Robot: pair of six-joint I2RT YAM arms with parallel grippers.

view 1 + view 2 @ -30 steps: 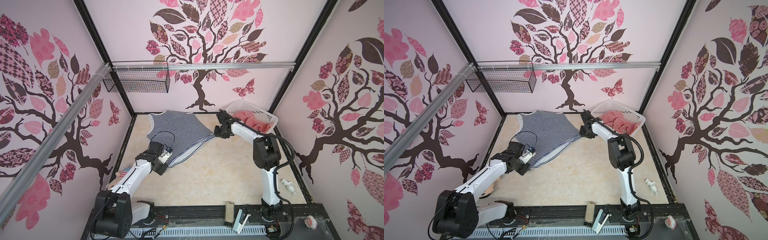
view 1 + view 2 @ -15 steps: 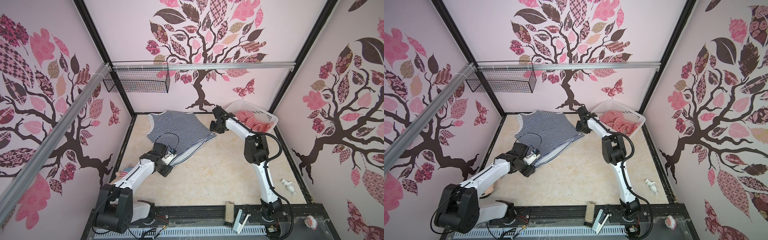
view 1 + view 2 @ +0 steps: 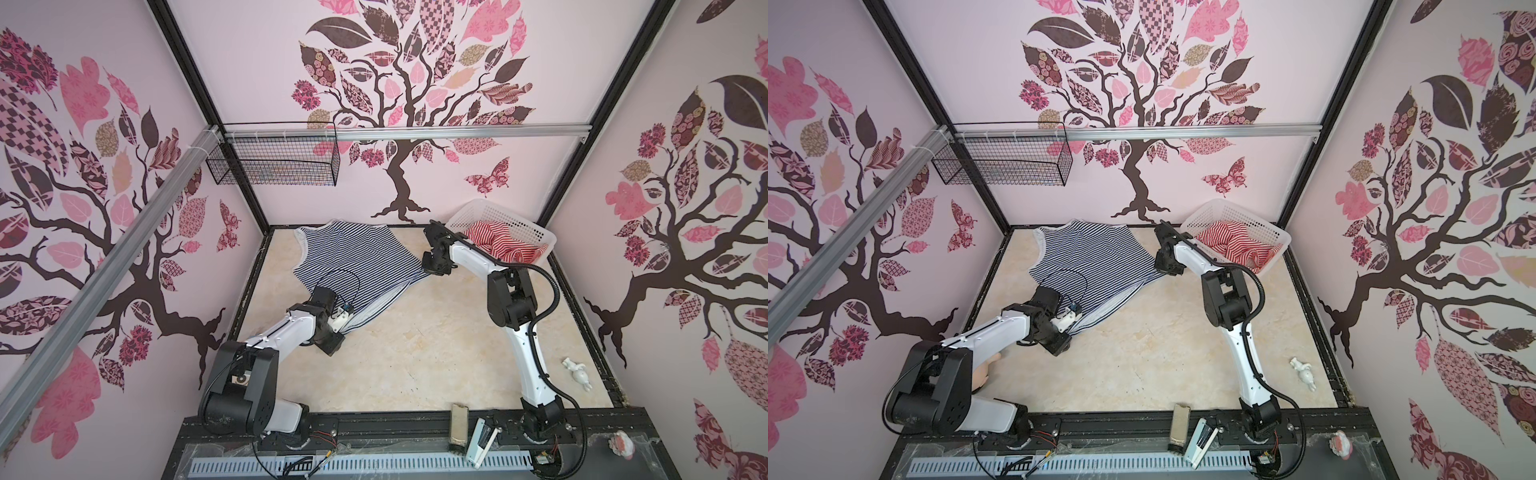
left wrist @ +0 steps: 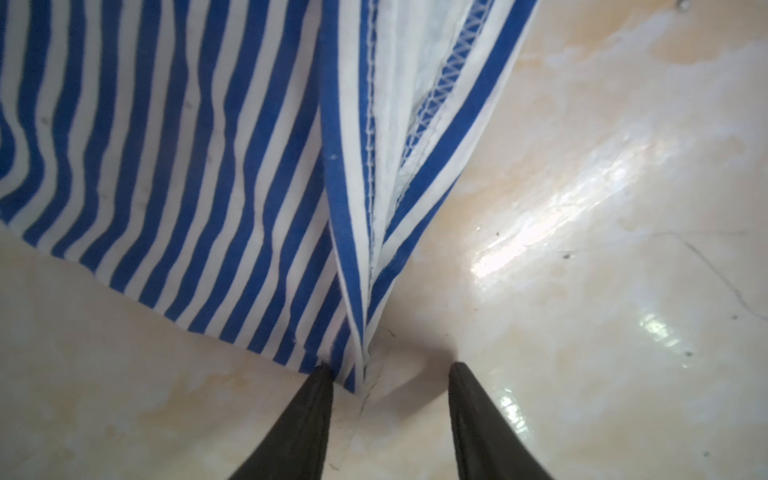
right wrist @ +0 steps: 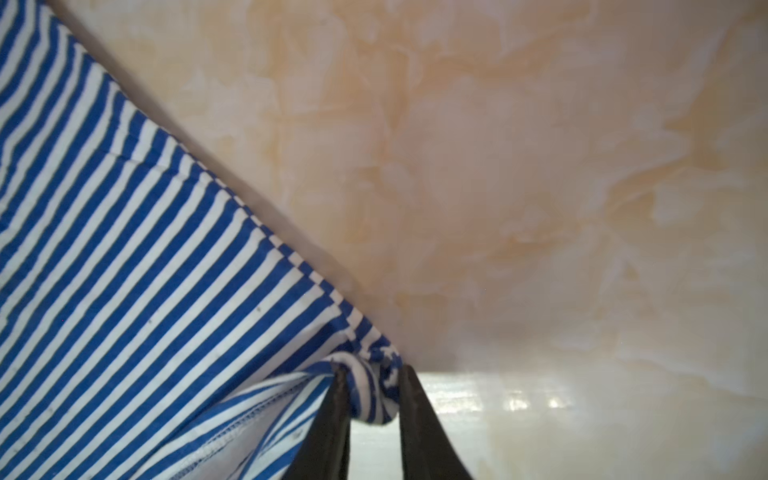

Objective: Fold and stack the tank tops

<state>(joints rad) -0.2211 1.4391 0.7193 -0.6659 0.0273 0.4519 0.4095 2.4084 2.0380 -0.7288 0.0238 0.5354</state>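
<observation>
My right gripper (image 5: pixel 372 374) pinches the navy top (image 3: pixel 349 257) at its 3 o'clock corner to stretch it flat; my left gripper (image 4: pixel 390 368), half-open, straddles the 6 o'clock corner.

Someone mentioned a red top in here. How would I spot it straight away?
Find the tree painted at the back; right of its trunk, in the far right corner of the table, sits a white basket. The red top lies crumpled inside it. Unlike the navy top spread on the table, its stripes are red and white.
</observation>
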